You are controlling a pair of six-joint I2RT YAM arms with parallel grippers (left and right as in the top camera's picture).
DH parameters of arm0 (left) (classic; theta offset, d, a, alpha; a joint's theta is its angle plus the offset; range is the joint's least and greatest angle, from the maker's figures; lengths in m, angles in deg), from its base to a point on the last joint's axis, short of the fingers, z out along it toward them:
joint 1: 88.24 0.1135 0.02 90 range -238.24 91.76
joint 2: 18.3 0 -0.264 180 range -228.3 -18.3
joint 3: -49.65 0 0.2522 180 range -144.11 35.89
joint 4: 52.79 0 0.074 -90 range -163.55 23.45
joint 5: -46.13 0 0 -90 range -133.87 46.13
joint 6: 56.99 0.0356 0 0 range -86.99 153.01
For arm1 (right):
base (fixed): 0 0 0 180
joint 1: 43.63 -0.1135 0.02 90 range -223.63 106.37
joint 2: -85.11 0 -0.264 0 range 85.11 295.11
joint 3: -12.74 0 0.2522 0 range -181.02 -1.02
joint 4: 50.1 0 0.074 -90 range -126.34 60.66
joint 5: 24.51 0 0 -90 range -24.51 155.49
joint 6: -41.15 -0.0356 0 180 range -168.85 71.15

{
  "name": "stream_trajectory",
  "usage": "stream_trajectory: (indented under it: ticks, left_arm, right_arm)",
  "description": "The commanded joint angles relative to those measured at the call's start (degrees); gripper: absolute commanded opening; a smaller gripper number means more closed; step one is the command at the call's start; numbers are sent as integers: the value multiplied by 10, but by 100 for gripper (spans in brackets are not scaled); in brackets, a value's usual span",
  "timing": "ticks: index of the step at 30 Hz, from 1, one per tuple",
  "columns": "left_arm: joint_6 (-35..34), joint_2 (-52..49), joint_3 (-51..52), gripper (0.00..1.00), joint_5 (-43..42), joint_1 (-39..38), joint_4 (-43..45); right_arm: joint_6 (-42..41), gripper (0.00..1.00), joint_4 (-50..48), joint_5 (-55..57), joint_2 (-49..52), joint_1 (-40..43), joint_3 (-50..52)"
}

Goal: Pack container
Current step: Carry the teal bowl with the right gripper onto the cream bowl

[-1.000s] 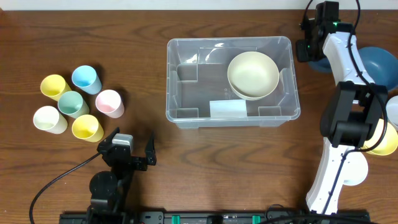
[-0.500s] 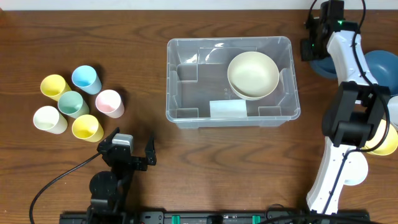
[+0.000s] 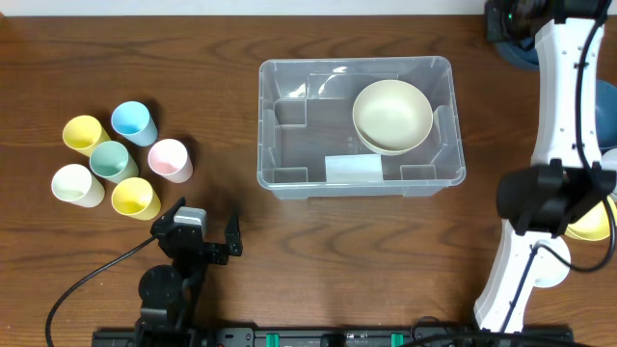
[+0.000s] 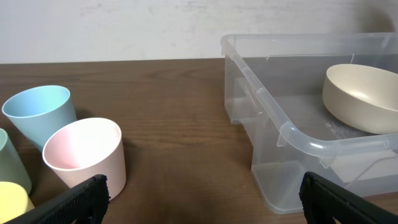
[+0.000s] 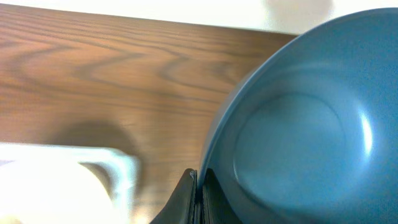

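A: What is the right gripper (image 5: pixel 198 186) doing?

B: Its two fingers are pinched almost shut. The rim of a blue bowl (image 5: pixel 298 143) is stuck right between them, so it has hold of that bowl by the edge.

A: Where is the container (image 3: pixel 265 125) from there?

B: The right gripper is up past the container's far right corner. It is near that corner but does not touch it.

A: And the left gripper (image 3: pixel 201 231)?

B: That one is spread wide open. It holds nothing and touches nothing. It sits on the near side of the container, off its front left corner, with bare brown table (image 3: pixel 289 260) in between. From its own camera, the container's clear wall fills the right side of the view.

A: Is anything in the container?

B: Yes, a cream bowl (image 3: pixel 392 116) sits in the right half of the container, open side up. There is a white label (image 3: pixel 353 169) on the container's near wall.

A: What are those bright things?

B: Six cups (image 3: pixel 113 160) stand in a bunch to the left of the container, well apart from it. The pink cup (image 3: pixel 170 159) is the closest one to the container.
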Motion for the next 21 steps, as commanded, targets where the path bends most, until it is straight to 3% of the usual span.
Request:
stream_trajectory:
  ticks: [1, 14, 21]
  left_arm:
    - [1, 3, 9, 98, -8, 2, -18]
    - [1, 3, 9, 98, -8, 2, -18]
    - [1, 3, 9, 98, -8, 2, -18]
  right_arm:
    - [-25, 1, 26, -50, -54, -45, -21]
    - [-36, 1, 186, -32, -94, -285, -11]
    - [-70, 2, 184, 12, -82, -330, 32]
